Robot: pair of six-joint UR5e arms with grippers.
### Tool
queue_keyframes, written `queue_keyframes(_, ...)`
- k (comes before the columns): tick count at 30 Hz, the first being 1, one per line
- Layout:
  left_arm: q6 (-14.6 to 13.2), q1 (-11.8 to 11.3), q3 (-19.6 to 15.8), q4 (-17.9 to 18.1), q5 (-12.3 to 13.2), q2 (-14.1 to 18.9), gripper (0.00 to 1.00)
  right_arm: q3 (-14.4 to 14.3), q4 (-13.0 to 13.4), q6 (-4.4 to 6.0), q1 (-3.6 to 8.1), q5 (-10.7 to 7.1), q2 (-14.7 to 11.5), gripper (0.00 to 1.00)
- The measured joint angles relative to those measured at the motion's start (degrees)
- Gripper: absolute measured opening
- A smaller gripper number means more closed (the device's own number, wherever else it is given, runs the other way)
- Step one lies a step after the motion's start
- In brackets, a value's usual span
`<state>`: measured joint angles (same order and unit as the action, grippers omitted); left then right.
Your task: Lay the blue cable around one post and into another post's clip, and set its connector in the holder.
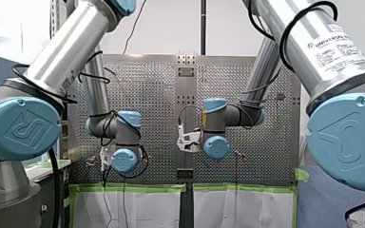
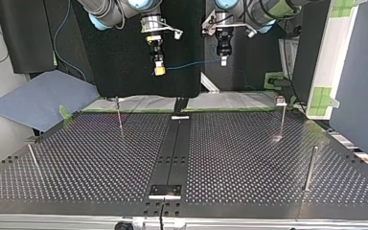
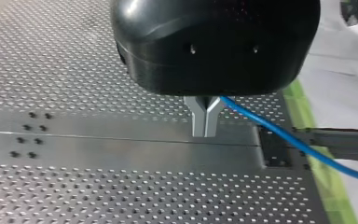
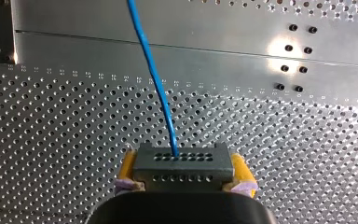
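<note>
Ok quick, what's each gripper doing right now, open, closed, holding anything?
Left gripper: closed on the blue cable.
Right gripper: closed on the black connector at the cable's end.

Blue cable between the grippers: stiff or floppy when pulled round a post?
Probably floppy: the blue cable bows gently between my right gripper and my left gripper. Thin, so likely light. Its connector looks rigid between the yellow pads.

L wrist: blue cable (image 3: 284, 136) runs off edge, near end hid behind my left gripper (image 3: 206, 131). R wrist: connector (image 4: 182, 161) underside hid by my right gripper (image 4: 184, 170). Top view: post (image 2: 282, 120) clip too small.
</note>
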<state>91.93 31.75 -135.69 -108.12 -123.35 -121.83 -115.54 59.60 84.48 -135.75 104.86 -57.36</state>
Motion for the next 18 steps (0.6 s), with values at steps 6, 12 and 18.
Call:
queue_keyframes(6,0.0,0.0,0.01,0.0,0.0,-0.68,0.0,0.01,-0.01,0.0,-0.01,0.01,0.01,0.0)
queue_keyframes(12,0.0,0.0,0.01,0.0,0.0,-0.71,0.0,0.46,-1.7,1.7,-1.69,1.11,0.52,0.0)
queue_keyframes(18,0.0,0.0,0.01,0.0,0.0,-0.72,0.0,0.51,-4.4,4.39,-2.96,1.39,0.6,0.0)
